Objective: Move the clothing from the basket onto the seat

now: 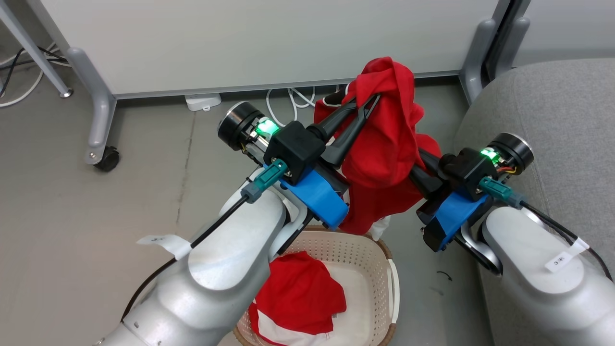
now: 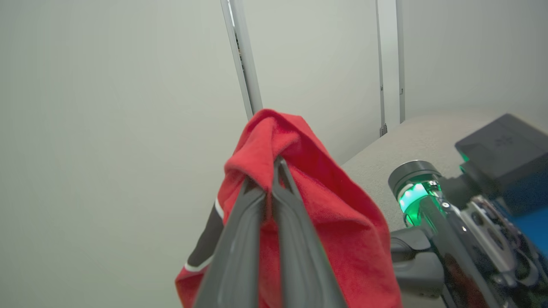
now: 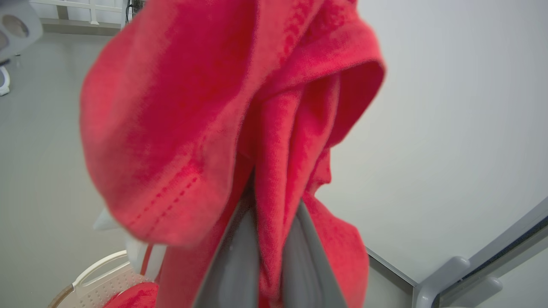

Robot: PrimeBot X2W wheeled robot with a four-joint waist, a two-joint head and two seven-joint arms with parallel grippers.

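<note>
- 1 red garment (image 1: 384,144) is clenched by left gripper (image 1: 367,103) and right gripper (image 1: 423,166) above the basket (image 1: 384,250).
- 1 other garment (image 1: 300,293) is left inside, 6 o'clock.
- Hem should be kept high toward the seat (image 1: 567,120), 3 o'clock.

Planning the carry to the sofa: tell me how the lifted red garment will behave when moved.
Likely floppy: the lifted garment droops in folds from the left pincer and right pincer, both shut on it. Probably light, since small pinches of cloth hold it up. Its low hem looks close to the basket rim, so it may snag there.
</note>
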